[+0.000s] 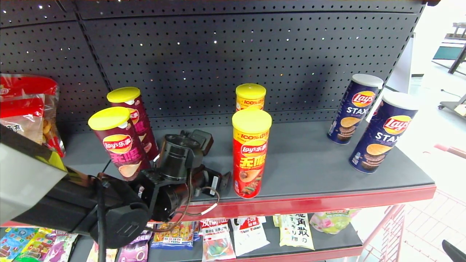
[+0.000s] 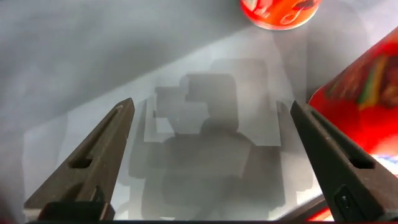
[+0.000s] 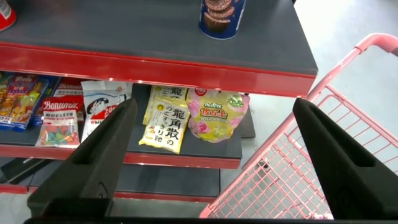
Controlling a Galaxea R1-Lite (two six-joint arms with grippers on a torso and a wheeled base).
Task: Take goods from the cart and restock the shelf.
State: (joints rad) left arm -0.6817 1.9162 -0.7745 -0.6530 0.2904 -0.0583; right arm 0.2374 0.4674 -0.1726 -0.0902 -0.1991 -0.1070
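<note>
On the grey shelf (image 1: pixel 309 163) stand two maroon chip cans (image 1: pixel 118 142), two red cans (image 1: pixel 251 153) and two blue cans (image 1: pixel 384 133). My left arm's wrist (image 1: pixel 178 160) sits at the shelf's front edge, between the maroon cans and the front red can. In the left wrist view my left gripper (image 2: pixel 211 104) is open over bare shelf, holding nothing, with the front red can (image 2: pixel 367 106) close beside one finger. My right gripper (image 3: pixel 214 102) is open and empty in front of the shelf, below its red edge (image 3: pixel 155 62) and beside the pink cart (image 3: pixel 311 168).
A perforated back panel (image 1: pixel 233 54) closes the shelf behind. A red snack bag (image 1: pixel 25 105) stands at the shelf's far left. Snack packets (image 1: pixel 251 233) lie on the lower shelf. Open grey surface lies between the red and blue cans.
</note>
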